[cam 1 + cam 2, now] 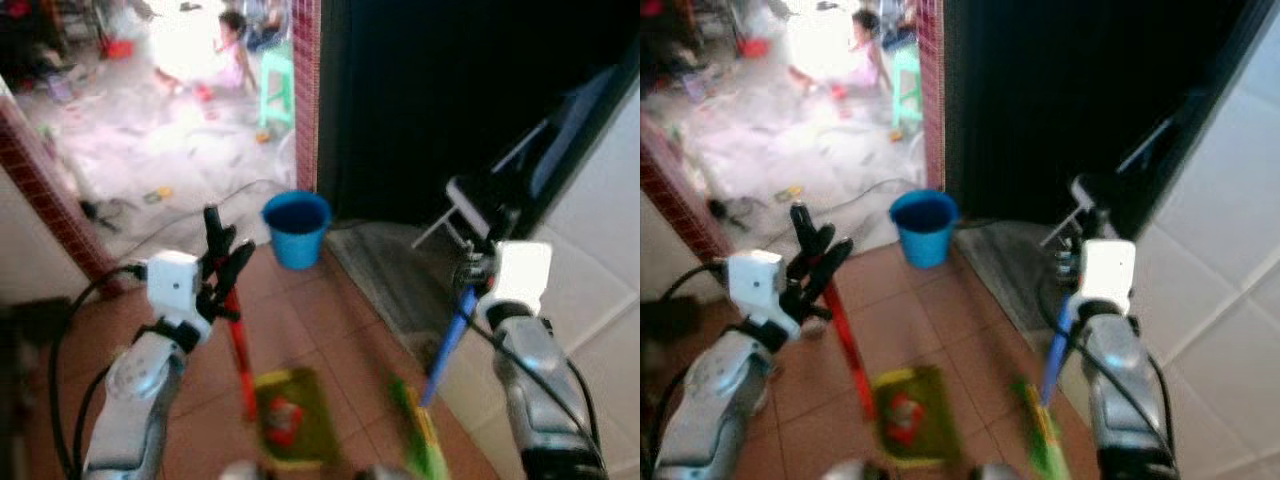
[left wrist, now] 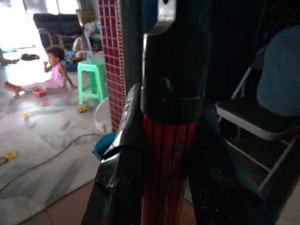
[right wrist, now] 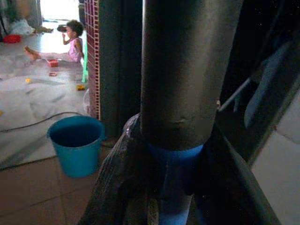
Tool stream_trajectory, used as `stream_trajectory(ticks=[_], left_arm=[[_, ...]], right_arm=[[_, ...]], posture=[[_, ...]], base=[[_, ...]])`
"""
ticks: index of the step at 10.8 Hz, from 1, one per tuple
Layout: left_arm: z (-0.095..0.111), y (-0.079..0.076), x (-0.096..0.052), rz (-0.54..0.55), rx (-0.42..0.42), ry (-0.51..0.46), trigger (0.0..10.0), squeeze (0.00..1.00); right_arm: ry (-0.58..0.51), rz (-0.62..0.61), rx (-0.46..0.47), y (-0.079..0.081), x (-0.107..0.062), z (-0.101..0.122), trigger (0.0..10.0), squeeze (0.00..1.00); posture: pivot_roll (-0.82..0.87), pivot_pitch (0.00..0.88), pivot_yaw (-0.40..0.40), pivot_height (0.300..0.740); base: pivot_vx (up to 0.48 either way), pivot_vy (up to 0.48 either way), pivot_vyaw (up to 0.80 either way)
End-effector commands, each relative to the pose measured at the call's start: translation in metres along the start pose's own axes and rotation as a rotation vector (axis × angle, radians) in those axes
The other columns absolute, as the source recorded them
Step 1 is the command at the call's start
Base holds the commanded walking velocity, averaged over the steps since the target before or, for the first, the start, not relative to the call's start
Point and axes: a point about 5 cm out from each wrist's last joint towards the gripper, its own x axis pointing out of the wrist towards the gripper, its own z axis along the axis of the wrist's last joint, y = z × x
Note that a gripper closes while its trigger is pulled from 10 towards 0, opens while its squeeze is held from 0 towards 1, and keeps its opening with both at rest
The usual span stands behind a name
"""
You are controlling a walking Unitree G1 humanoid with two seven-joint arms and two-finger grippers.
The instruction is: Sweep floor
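Left eye view, from left to right: the left gripper point(image 1: 222, 262) is clamped on the red dustpan handle point(image 1: 240, 360), whose yellow-green dustpan point(image 1: 292, 417) rests on the terracotta tile floor point(image 1: 300, 320). Behind it stands a blue bucket point(image 1: 297, 228). Farther right, the right gripper point(image 1: 470, 275) pinches the blue broom handle point(image 1: 448, 345), its green bristles point(image 1: 420, 430) on the floor just beside the dustpan. A folding chair point(image 1: 480, 200) stands beyond.
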Motion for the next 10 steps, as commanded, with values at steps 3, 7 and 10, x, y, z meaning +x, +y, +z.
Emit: stream_trajectory(ticks=[3, 7, 10], left_arm=[[0.024, 0.007, 0.005, 0.026, 0.035, -0.11, 10.0, 0.0], [0.053, 0.002, 0.015, 0.037, 0.007, -0.217, 10.0, 0.0], [0.07, 0.002, 0.024, 0.049, 0.012, -0.272, 10.0, 0.0]], right_arm=[[-0.042, 0.017, -0.009, 0.005, 0.007, 0.01, 10.0, 0.0], [-0.041, 0.023, -0.017, 0.008, 0.009, 0.008, 10.0, 0.0], [-0.065, 0.002, -0.033, 0.001, 0.021, 0.016, 10.0, 0.0]], posture=[[-0.02, 0.0, -0.045, 0.74], [-0.02, 0.0, -0.043, 0.74], [-0.02, 0.0, -0.041, 0.74]], base=[[0.304, 0.369, 0.0], [0.417, 0.129, 0.0], [0.47, 0.0, 0.0]])
